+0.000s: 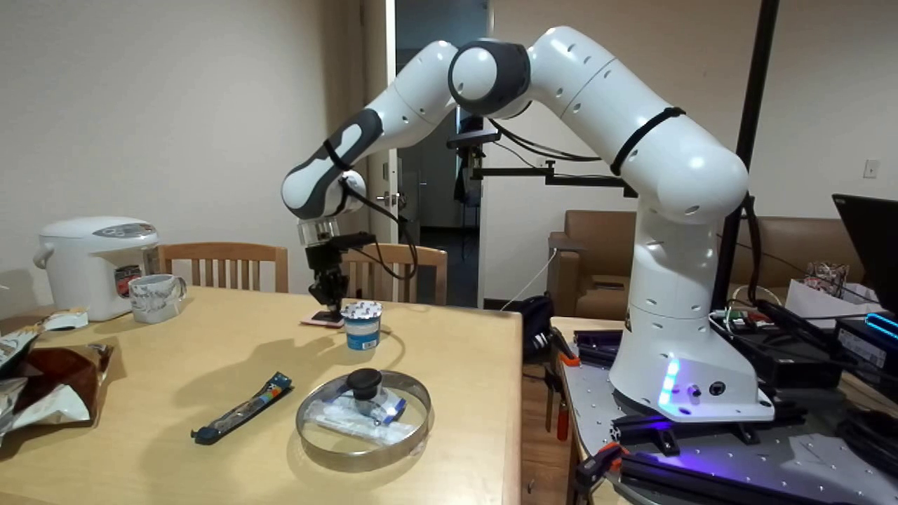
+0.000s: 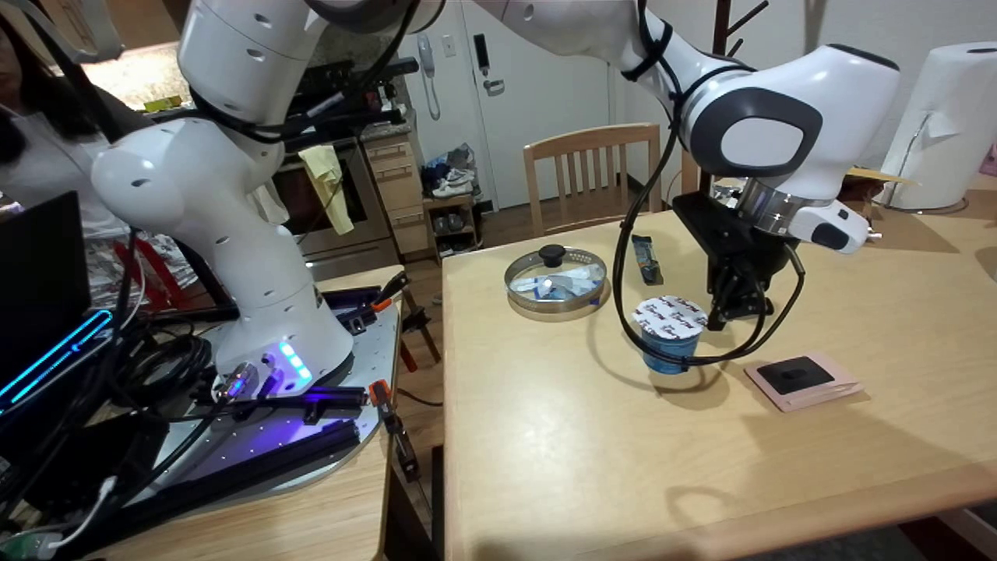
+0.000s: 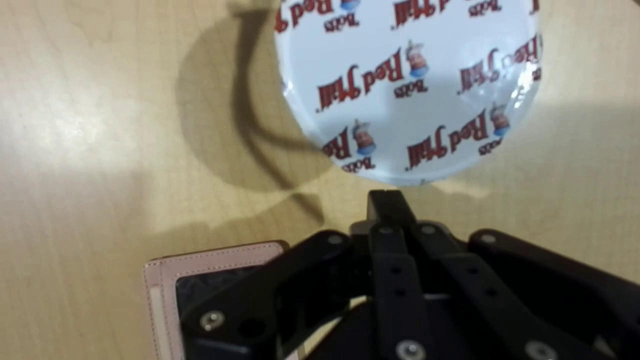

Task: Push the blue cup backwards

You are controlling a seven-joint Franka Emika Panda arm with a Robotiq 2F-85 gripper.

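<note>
- Upright on the bench (image 1: 466, 393) stands the blue cup (image 2: 670, 354), its white lid (image 3: 410, 95) facing up, red "Red Mill" lettering running upside down in the wrist view!
- Right up beside it, pointing down, the gripper (image 3: 390, 200), jaws closed on each other!
- How tight is this? The jaws sit just by the lid's edge in the wrist view; touching or a sliver apart, I cannot tell.
- Big reach from the white arm (image 1: 670, 161): it arches over from its blue-lit base (image 1: 673, 337), and in both exterior views the cup stands between base and jaws!
- Close by, a pink wallet (image 2: 802, 382) with a black panel lies flat, partly hidden behind the gripper in the wrist view.
- Apart from the cup, there's the round silvery dish (image 1: 361, 459), black knob (image 1: 365, 383) showing, clear-and-blue packets (image 1: 356, 423) within its ring.
- Near the dish, a slim dark packet (image 1: 245, 412) lies slantwise on the bench.
- Further along in an exterior view, a patterned white mug (image 1: 156, 299) stands just beside a white water dispenser (image 1: 91, 266), with a brown bag (image 1: 59, 382) crumpled at the view's edge.
- And a white paper towel roll (image 2: 938, 128) rises upright too!
</note>
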